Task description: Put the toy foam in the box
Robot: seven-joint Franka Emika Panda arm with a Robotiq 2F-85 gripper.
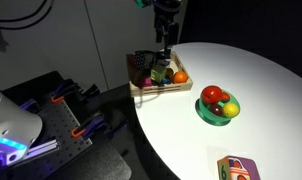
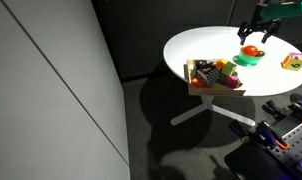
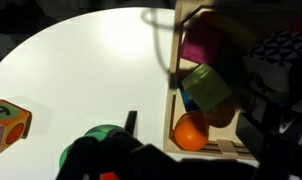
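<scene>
The toy foam [image 1: 238,168] is a small boxy block with pink-purple, orange and green patches. It lies on the white table near its edge, far from the box, and also shows in an exterior view [image 2: 294,62] and at the left of the wrist view [image 3: 6,122]. The box [image 1: 141,88] is a shallow light-wood tray at the table's edge [image 2: 204,88] [image 3: 173,110]. It holds an orange ball [image 3: 190,132], a green block [image 3: 206,88] and a pink piece. My gripper [image 1: 167,48] [image 2: 257,32] [image 3: 191,125] hangs above the box, open and empty.
A round green bowl [image 1: 219,112] [image 2: 249,59] with red and yellow toy fruits stands between the box and the toy foam; its dark edge shows low in the wrist view [image 3: 91,140]. The round table [image 1: 251,70] drops off close beside the box.
</scene>
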